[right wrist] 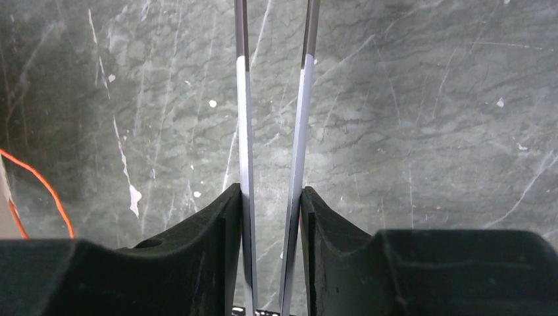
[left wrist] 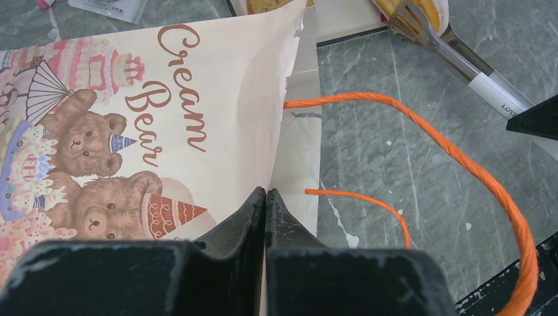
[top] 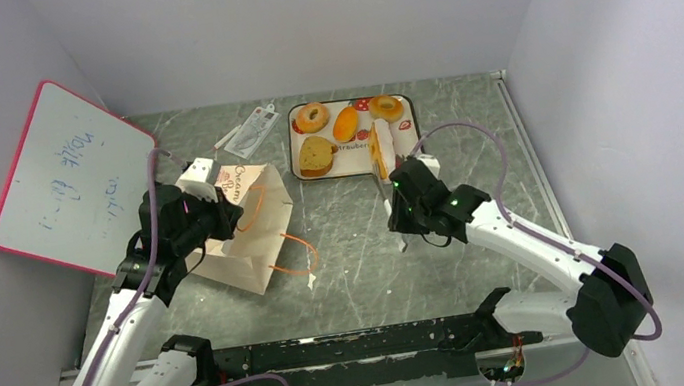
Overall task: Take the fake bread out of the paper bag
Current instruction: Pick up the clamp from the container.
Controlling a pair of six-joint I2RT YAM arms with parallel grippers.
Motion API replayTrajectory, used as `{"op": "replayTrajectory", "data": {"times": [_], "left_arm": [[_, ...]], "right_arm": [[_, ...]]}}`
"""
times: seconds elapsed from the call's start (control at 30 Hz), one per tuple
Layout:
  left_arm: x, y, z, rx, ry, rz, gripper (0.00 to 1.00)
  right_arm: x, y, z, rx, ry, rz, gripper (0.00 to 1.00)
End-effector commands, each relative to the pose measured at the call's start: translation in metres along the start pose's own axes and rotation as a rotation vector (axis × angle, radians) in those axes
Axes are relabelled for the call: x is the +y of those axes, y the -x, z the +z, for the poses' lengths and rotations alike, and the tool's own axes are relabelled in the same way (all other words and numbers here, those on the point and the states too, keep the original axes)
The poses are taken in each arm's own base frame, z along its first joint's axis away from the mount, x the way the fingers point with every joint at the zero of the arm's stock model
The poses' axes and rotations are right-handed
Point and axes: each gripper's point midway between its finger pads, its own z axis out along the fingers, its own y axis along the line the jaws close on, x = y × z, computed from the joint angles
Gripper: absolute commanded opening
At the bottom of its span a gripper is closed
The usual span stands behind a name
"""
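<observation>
The cream paper bag [top: 248, 236] with bear print [left wrist: 197, 99] lies tilted on the table, its orange handles [left wrist: 447, 141] trailing right. My left gripper [left wrist: 265, 192] is shut on the bag's mouth edge [top: 213, 199]. My right gripper [right wrist: 270, 194] is shut on the two arms of metal tongs [right wrist: 245, 131]. The tong tips [left wrist: 411, 16] hold a golden piece of fake bread [top: 377, 143] at the tray's near right edge. Two bagels [top: 311, 116] [top: 386, 107], an oval bun [top: 346, 124] and a toast slice [top: 316, 156] lie on the tray [top: 355, 167].
A pink-framed whiteboard [top: 64, 182] leans at the left wall. A small clear plastic packet [top: 248, 130] lies behind the bag. Grey walls close in the back and both sides; the arm bases and a black rail [top: 360, 347] line the near edge.
</observation>
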Motion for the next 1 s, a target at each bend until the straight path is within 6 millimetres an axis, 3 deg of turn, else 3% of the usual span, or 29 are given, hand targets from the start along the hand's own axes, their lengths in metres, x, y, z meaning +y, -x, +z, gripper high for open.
{"op": "replayTrajectory", "data": {"times": [0.0,0.23,0.4,0.5,0.57,0.67,0.83,0.97], "left_arm": [[-0.003,0.014,-0.001,-0.047,-0.02,0.015,0.07],[-0.004,0.017,-0.002,-0.049,-0.025,0.01,0.07],[-0.004,0.02,-0.004,-0.055,-0.02,0.016,0.07],[-0.004,0.021,-0.004,-0.056,-0.021,0.017,0.07],[-0.004,0.02,-0.004,-0.057,-0.021,0.014,0.07],[-0.004,0.018,-0.006,-0.055,-0.021,0.011,0.07],[-0.004,0.011,-0.005,-0.048,-0.025,0.002,0.07],[-0.005,0.009,-0.001,-0.045,-0.035,-0.006,0.07]], "right_arm": [[-0.001,-0.005,-0.006,-0.006,0.0,0.005,0.38],[0.013,0.018,0.008,-0.049,-0.002,-0.012,0.38],[0.02,0.052,0.025,-0.087,-0.014,-0.021,0.37],[0.025,0.081,0.028,-0.131,0.001,-0.007,0.37],[0.023,0.09,0.03,-0.14,-0.004,-0.003,0.37],[0.021,0.088,0.026,-0.134,-0.001,0.002,0.38],[0.006,0.061,0.025,-0.09,-0.01,0.021,0.41],[0.0,0.052,0.023,-0.074,-0.018,0.032,0.43]]}}
